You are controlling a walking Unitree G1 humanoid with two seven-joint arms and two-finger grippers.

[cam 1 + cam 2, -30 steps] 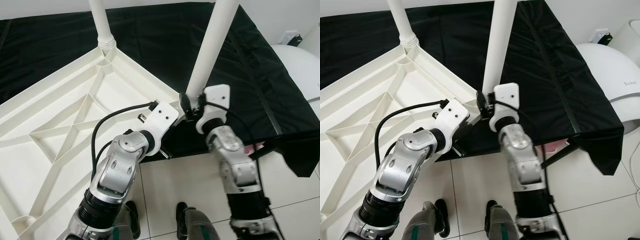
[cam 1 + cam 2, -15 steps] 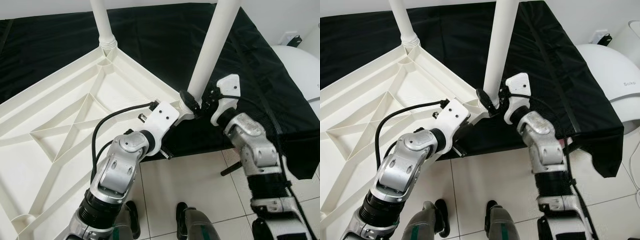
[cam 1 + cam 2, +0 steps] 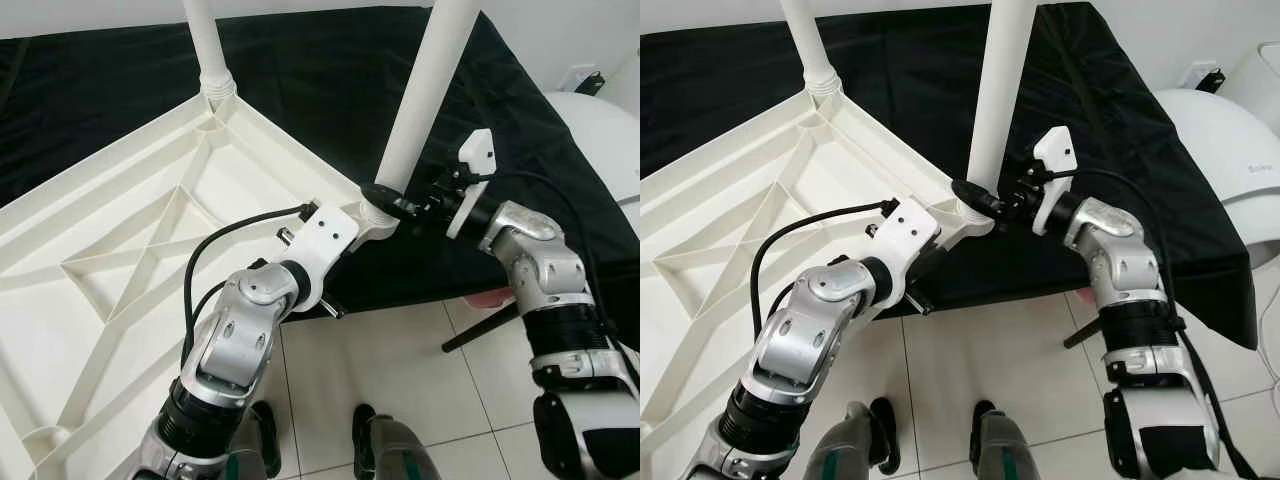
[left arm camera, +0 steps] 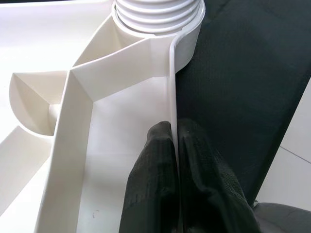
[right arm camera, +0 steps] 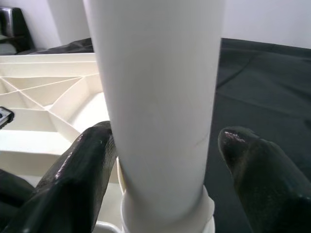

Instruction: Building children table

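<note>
A white plastic tabletop [image 3: 120, 270] lies upside down on a black cloth, its ribbed underside facing up. Two white legs stand in its corner sockets: a far leg [image 3: 205, 40] and a near leg [image 3: 425, 90]. My left gripper [image 4: 172, 127] is shut on the tabletop's thin rim [image 4: 171, 87], just below the near leg's threaded socket [image 4: 155, 14]. My right gripper [image 3: 980, 195] reaches in from the right at the near leg's base. Its fingers [image 5: 82, 165] straddle the leg [image 5: 160, 87], one touching and the other a little apart, so it is open.
The black cloth [image 3: 330, 70] hangs over the platform's front and right edges. A white rounded appliance [image 3: 600, 130] stands at the right. Below is white tiled floor [image 3: 400, 360], with a black rod [image 3: 480, 328] slanting out from under the cloth by my right arm.
My right arm has swung from in front of the near leg round to its right side, the wrist turning about the leg's base. The left gripper has stayed on the rim.
</note>
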